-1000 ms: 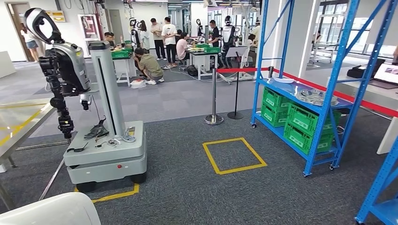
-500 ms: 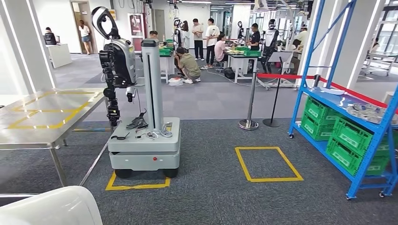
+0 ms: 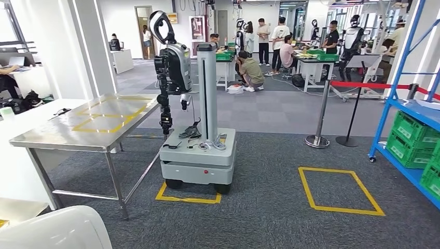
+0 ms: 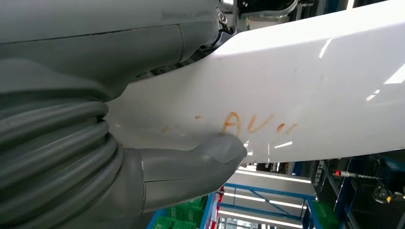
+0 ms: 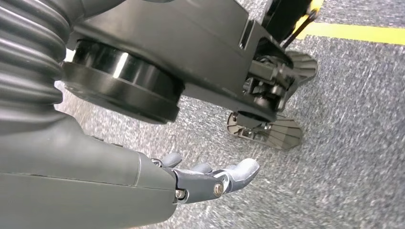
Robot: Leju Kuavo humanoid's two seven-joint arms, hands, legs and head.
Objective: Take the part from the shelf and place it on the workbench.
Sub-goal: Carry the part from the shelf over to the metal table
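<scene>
A large white curved part [image 3: 54, 228] fills the bottom left corner of the head view. In the left wrist view my left hand [image 4: 81, 157] grips this white part [image 4: 296, 90], its thick grey thumb [image 4: 200, 162] pressed against the part's glossy face beside faint orange marks. My right hand [image 5: 157, 179] hangs low over the grey carpet, fingers [image 5: 229, 176] held loosely apart with nothing in them. The steel workbench [image 3: 62, 136] with yellow tape lines stands ahead to the left. The blue shelf [image 3: 402, 106] with green crates is at the right edge.
A grey wheeled robot [image 3: 200, 150] with a tall column stands in a yellow floor square beside the workbench's right end. Another yellow square [image 3: 340, 190] marks the carpet to the right. Red-belt stanchions [image 3: 321, 111] and several people [image 3: 249, 70] are further back.
The whole view has swung left: the workbench has come into sight and the blue shelf has slid to the right edge. The white part stays in the bottom left corner.
</scene>
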